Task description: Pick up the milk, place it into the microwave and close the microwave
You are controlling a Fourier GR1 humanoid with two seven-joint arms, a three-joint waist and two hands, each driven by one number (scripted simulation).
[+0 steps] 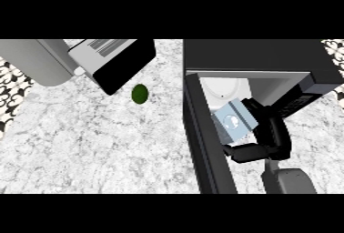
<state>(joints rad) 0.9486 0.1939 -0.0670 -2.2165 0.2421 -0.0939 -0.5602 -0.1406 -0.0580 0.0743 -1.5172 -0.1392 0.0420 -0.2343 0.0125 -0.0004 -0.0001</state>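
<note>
One hand, the right (265,136), is showing; it is curling its fingers round the milk (234,120) and holding it at the microwave (269,59) mouth. Milk is lying at ten o'clock from the palm, long axis tilting toward one o'clock, plate (218,88) beyond at twelve. Door (205,150) is standing open at nine o'clock. Likely next: inward, then release.

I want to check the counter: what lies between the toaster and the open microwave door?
In the head view, one small green object lies on the counter between the toaster and the microwave door; otherwise bare.
</note>
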